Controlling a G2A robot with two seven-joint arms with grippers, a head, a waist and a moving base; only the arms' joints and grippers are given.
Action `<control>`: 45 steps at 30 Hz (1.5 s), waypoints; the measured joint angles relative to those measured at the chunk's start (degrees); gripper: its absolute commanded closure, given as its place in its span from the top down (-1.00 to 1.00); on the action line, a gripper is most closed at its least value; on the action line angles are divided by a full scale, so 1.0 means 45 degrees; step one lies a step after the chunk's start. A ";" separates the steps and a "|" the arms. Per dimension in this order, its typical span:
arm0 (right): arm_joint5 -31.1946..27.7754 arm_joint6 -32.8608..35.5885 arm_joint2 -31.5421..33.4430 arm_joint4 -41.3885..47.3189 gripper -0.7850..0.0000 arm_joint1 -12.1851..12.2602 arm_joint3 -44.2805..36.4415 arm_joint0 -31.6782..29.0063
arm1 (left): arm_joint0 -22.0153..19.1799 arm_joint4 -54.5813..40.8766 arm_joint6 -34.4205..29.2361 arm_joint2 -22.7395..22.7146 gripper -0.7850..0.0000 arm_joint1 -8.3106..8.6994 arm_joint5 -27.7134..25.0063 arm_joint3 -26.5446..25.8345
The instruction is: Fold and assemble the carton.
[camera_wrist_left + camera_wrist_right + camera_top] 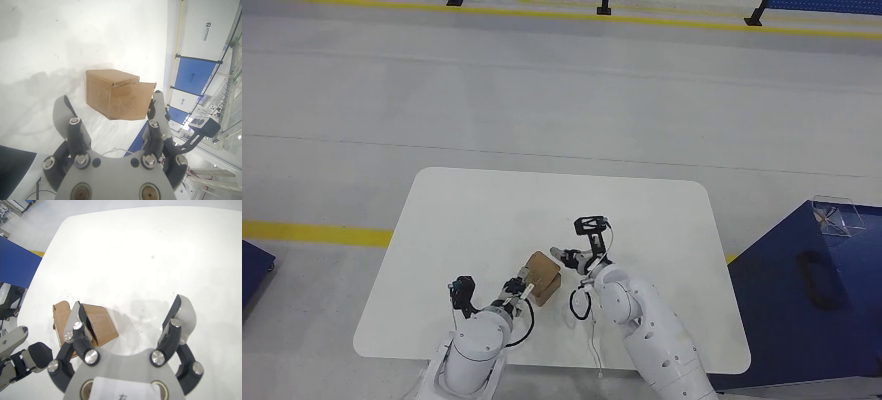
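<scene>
The brown carton [542,277] sat on the white table [492,215], well in from the edge nearest the robot and about midway along it. It was folded into a box with one flap standing out. The left gripper [516,289] hung just beside it on the robot's side, jaws wide apart, the flap close to one of them. The right gripper [563,257] was at the carton's other side, jaws likewise apart, clamped on nothing.

We see a white table [482,215] on a grey floor [562,100], a yellow line [312,233] (passing beneath the table) and a blue block [802,330] beside it.
</scene>
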 measured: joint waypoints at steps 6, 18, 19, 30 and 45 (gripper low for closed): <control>0.0118 -0.0070 -0.0260 -0.0105 1.00 -0.0046 0.0173 0.0108 | -0.0035 -0.0279 0.0613 0.0186 0.12 -0.0081 -0.0481 0.0535; 0.0831 -0.0474 -0.0688 -0.0840 1.00 -0.0125 0.0575 0.0259 | -0.0115 -0.0393 0.1290 0.0449 0.11 -0.0164 -0.0816 0.1070; 0.1001 -0.0592 -0.0668 -0.0962 1.00 -0.0125 0.0613 0.0281 | -0.0151 -0.0427 0.1294 0.0445 0.11 -0.0169 -0.0830 0.1142; 0.0417 -0.1110 -0.0569 -0.1732 1.00 -0.0001 0.0125 -0.0107 | -0.0244 -0.0549 0.1252 0.0407 0.04 -0.0170 -0.0861 0.1274; -0.0067 -0.0883 -0.1001 -0.1935 1.00 -0.0054 0.0175 -0.0178 | -0.0289 -0.0639 0.1220 0.0398 -0.01 -0.0162 -0.0968 0.1409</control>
